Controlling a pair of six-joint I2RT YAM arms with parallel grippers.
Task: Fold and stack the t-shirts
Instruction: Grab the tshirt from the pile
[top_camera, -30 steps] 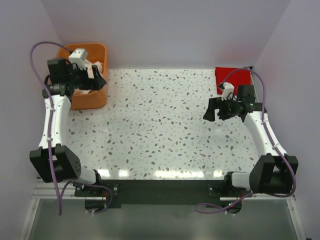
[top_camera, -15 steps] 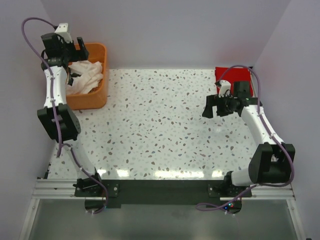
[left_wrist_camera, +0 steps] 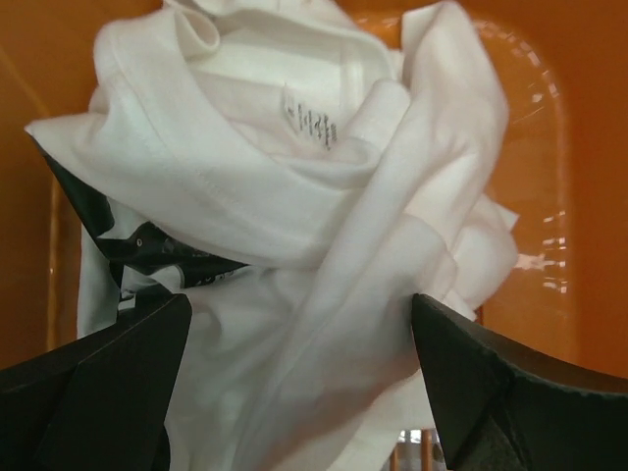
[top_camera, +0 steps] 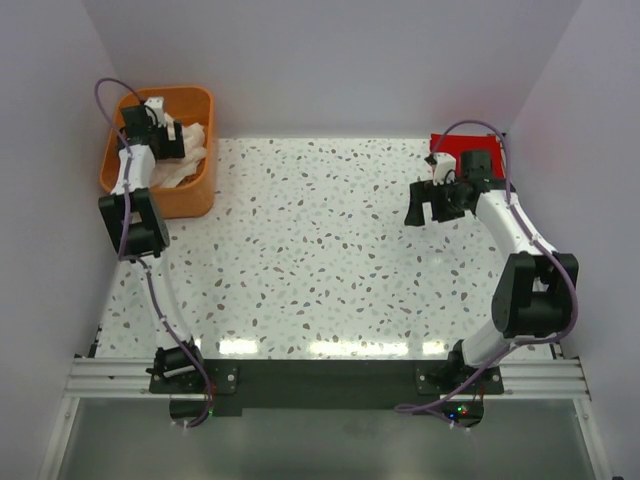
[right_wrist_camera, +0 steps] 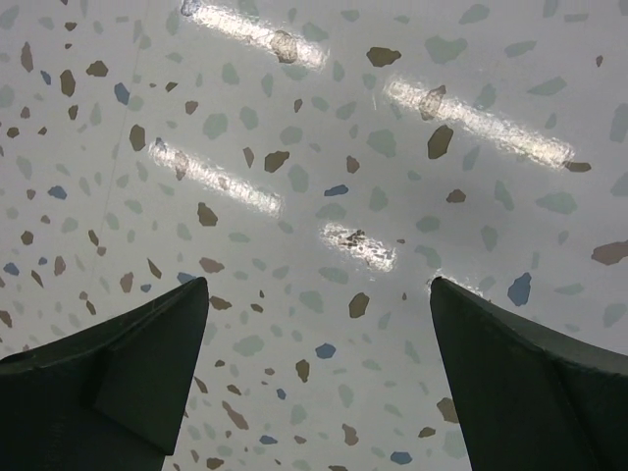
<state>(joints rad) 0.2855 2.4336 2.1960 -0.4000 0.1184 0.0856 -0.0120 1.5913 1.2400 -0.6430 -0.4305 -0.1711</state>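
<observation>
Cream-white t-shirt [top_camera: 185,170] first: from the top camera you see it bunched in the orange basket [top_camera: 185,200] at the far left corner of the desk [top_camera: 300,260]. Your left hand [top_camera: 172,145] is down in the basket, right on the cloth. The red t-shirt [top_camera: 450,148] lies as a flat square in the far right corner, partly hidden by your right arm. Your right hand [top_camera: 428,208] hangs over bare desk just inward of it, apart from the red cloth.

On the left wrist camera, the cream-white t-shirt [left_wrist_camera: 294,196] fills the frame in loose folds, with a small label [left_wrist_camera: 309,123] showing near the top. The left hand [left_wrist_camera: 299,324] is spread wide, one of its fingers [left_wrist_camera: 88,392] at each lower corner and cloth bulging between them. A dark patch low on the left may be a print; you cannot tell for sure. Orange basket wall [left_wrist_camera: 589,147] shows behind.

On the right wrist camera, your right hand [right_wrist_camera: 319,294] is wide too, its fingers [right_wrist_camera: 530,383] far apart with only speckled desk [right_wrist_camera: 314,118] between them.
</observation>
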